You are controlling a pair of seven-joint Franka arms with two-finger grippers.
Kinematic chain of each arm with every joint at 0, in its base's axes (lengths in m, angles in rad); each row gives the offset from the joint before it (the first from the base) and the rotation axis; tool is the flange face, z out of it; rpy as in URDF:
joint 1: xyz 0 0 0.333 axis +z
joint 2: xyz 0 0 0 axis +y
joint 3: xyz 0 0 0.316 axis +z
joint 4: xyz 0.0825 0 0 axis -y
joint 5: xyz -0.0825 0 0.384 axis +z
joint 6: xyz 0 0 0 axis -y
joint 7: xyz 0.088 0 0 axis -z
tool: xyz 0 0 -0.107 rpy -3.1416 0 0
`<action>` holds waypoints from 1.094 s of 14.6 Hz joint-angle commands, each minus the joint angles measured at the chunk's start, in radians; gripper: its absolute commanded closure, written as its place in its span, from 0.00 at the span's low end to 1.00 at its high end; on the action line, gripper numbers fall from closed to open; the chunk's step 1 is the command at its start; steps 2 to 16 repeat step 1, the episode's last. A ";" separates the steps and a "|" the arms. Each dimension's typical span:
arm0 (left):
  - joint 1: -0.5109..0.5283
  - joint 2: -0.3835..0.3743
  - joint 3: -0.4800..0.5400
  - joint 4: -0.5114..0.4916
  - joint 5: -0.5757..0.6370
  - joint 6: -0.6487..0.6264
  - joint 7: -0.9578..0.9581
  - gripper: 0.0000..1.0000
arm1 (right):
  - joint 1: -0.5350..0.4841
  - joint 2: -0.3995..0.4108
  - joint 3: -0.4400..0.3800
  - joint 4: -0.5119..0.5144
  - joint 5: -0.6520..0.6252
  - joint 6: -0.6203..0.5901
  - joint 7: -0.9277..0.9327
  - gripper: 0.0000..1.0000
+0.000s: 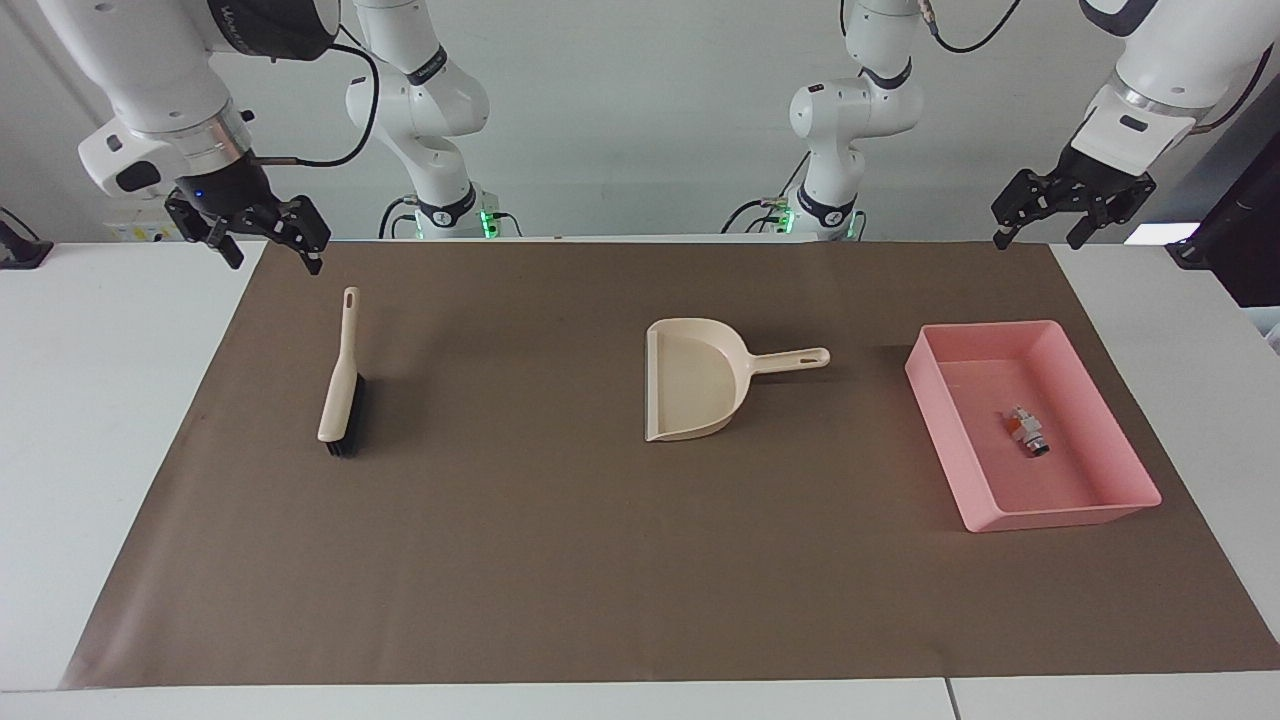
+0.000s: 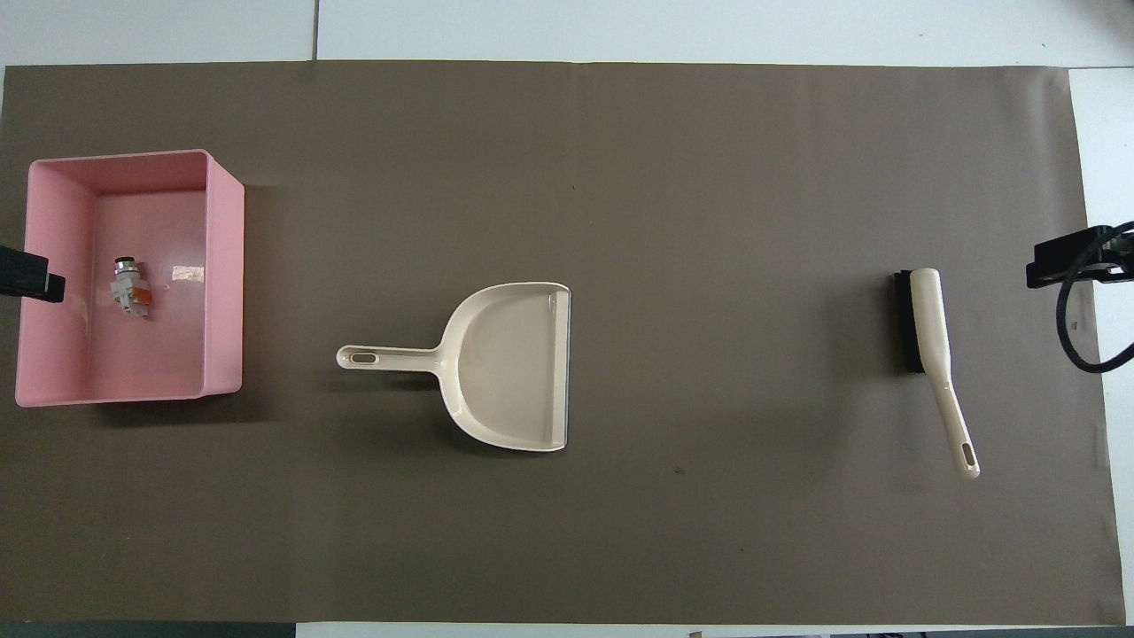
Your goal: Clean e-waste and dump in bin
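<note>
A white piece of e-waste [image 1: 1028, 432] [image 2: 129, 289] with orange marks and a dark tip lies on the floor of the pink bin [image 1: 1000, 335] [image 2: 226, 266], at the left arm's end of the mat. My left gripper [image 1: 1040, 238] [image 2: 31, 285] hangs open and empty, high over the mat's edge by that bin. At the right arm's end, my right gripper [image 1: 275, 262] [image 2: 1063, 266] also hangs open and empty, over the mat's edge beside the brush.
A beige dustpan [image 1: 695, 390] [image 2: 514, 363] lies empty mid-mat, its handle pointing toward the bin. A beige brush [image 1: 340, 390] [image 2: 926, 328] with black bristles lies at the right arm's end. A brown mat [image 1: 560, 560] covers the white table.
</note>
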 commanded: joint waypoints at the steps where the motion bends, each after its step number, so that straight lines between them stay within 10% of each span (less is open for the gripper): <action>1: 0.004 -0.019 0.001 -0.030 -0.006 0.022 0.002 0.01 | 0.000 -0.006 0.001 0.000 0.000 -0.011 -0.002 0.01; 16: 0.004 -0.019 0.001 -0.030 -0.006 0.022 0.002 0.01 | 0.000 -0.006 0.001 0.000 0.000 -0.011 -0.002 0.01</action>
